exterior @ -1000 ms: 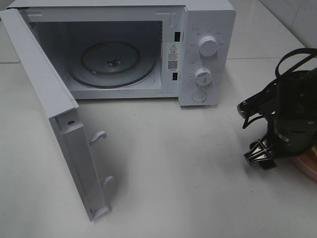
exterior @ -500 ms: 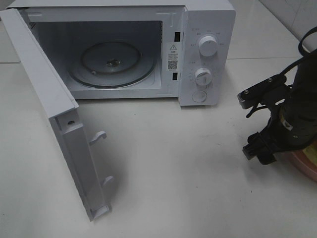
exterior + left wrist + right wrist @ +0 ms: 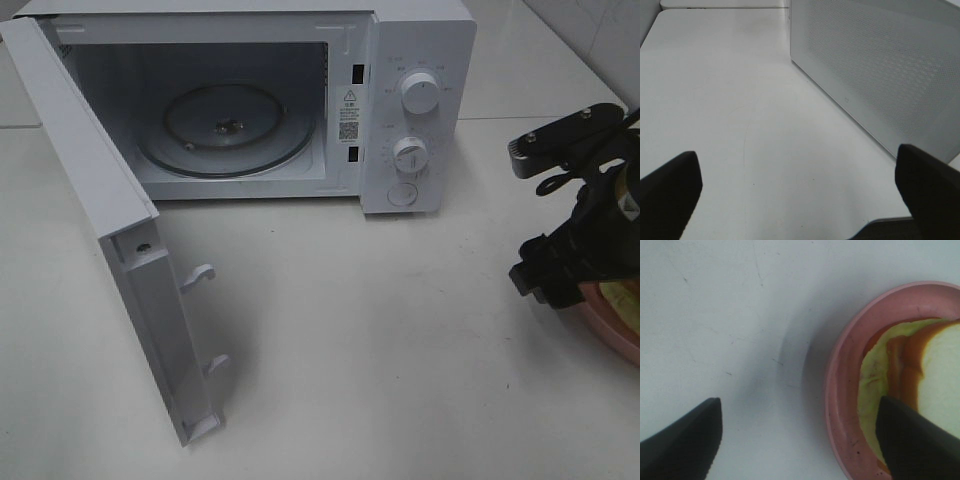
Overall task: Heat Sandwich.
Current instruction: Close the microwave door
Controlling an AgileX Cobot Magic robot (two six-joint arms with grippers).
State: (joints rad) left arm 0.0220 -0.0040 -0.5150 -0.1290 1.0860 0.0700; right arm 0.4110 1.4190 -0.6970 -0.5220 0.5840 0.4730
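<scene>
The sandwich [image 3: 940, 375], white bread with brown crust and green lettuce, lies on a round pink plate [image 3: 840, 390] in the right wrist view. My right gripper [image 3: 797, 440] is open above it: one finger [image 3: 685, 440] hangs over bare table, the other [image 3: 915, 445] over the sandwich's edge. In the high view the right gripper [image 3: 560, 285] hovers at the plate [image 3: 615, 325] by the right edge, and the sandwich is partly hidden under the arm. My left gripper [image 3: 800, 195] is open and empty over the table. The left arm is out of the high view.
The white microwave [image 3: 415, 110] stands at the back with its door [image 3: 120, 240] swung open to the left and a glass turntable [image 3: 225, 130] inside. Its perforated white panel [image 3: 880, 65] shows close by in the left wrist view.
My right arm has moved right and a little farther back over the pink plate. The microwave and its door have not moved.
</scene>
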